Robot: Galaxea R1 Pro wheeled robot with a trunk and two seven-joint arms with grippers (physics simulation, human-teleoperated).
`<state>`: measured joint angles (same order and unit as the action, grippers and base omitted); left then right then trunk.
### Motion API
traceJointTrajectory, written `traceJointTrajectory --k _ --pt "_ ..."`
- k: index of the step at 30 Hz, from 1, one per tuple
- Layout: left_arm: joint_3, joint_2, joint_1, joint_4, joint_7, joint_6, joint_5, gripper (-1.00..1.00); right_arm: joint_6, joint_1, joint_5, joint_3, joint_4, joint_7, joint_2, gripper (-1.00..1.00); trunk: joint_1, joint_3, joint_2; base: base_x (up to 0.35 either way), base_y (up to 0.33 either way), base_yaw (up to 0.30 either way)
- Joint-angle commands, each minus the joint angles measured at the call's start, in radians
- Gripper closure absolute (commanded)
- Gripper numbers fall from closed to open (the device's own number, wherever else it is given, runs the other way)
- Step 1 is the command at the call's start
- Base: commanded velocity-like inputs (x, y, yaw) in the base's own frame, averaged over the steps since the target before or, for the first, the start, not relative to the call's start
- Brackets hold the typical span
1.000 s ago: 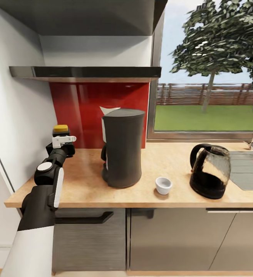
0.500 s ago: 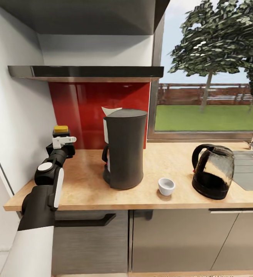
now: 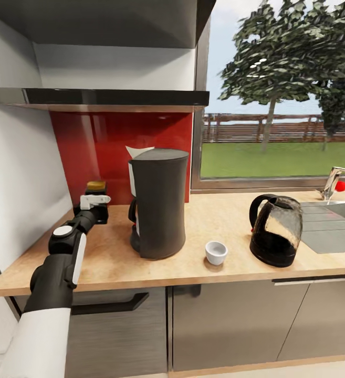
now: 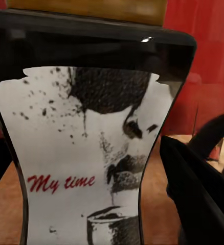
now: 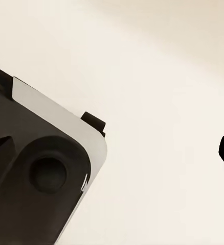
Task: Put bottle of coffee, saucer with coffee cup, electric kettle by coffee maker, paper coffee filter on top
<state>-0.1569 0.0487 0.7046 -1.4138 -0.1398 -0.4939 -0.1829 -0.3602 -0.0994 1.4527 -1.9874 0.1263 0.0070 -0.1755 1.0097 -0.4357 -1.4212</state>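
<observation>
- Gripping: left gripper closed on small dark tan-capped coffee bottle, low over wood-grain tabletop, for placement beside tall dark-grey coffee maker.
- Right gripper: state indeterminable.

Illumination in the head view is bright, even and diffuse; daylight enters through the window on the right. Shadows are soft: a small dark patch lies under the coffee cup, and a faint one surrounds the base of the coffee maker. The red backsplash carries pale vertical reflections, and the kitchen shelf shows a glossy highlight along its front edge. Straight lines bow toward the frame edges, indicating wide-angle distortion. In the left wrist view, the bottle of coffee is very close, with slightly soft label print. The right wrist view has a pale, nearly featureless background behind a large dark part at the lower left.
</observation>
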Motion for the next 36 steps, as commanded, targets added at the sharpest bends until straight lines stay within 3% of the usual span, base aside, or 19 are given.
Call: traceJointTrajectory --k 1,5,15,16,19,36 --pt "-0.003 -0.006 0.001 0.007 -0.011 -0.004 -0.004 1.0 -0.003 -0.001 0.011 -0.007 0.003 0.001 -0.001 -1.0 0.0 -0.001 -0.001 0.0 0.0 -0.004" --pt "-0.004 -0.022 0.001 0.023 -0.014 -0.003 -0.004 1.0 -0.003 -0.002 0.011 -0.007 0.003 0.001 -0.001 -1.0 0.0 -0.001 -0.001 0.07 0.061 -0.001" --pt "-0.006 -0.024 0.001 0.06 -0.067 -0.002 -0.002 1.0 -0.003 -0.001 0.011 -0.007 0.001 0.001 -0.001 -1.0 0.0 -0.001 -0.001 0.022 0.019 0.0" --pt "-0.014 -0.024 0.001 0.061 -0.111 -0.002 -0.002 1.0 -0.003 -0.001 0.011 -0.007 0.001 0.002 -0.001 -1.0 0.0 -0.001 -0.001 0.0 0.0 -0.105" --pt "-0.056 -0.023 0.001 0.062 -0.14 -0.002 -0.003 1.0 -0.003 -0.001 0.011 -0.007 0.001 0.001 -0.001 -1.0 0.0 -0.001 -0.001 0.0 0.0 -0.156" --pt "-0.072 -0.023 0.001 0.053 -0.151 -0.002 -0.001 1.0 -0.003 -0.001 0.011 -0.007 0.001 0.002 -0.001 -1.0 0.0 -0.001 -0.001 0.0 0.0 -0.09"
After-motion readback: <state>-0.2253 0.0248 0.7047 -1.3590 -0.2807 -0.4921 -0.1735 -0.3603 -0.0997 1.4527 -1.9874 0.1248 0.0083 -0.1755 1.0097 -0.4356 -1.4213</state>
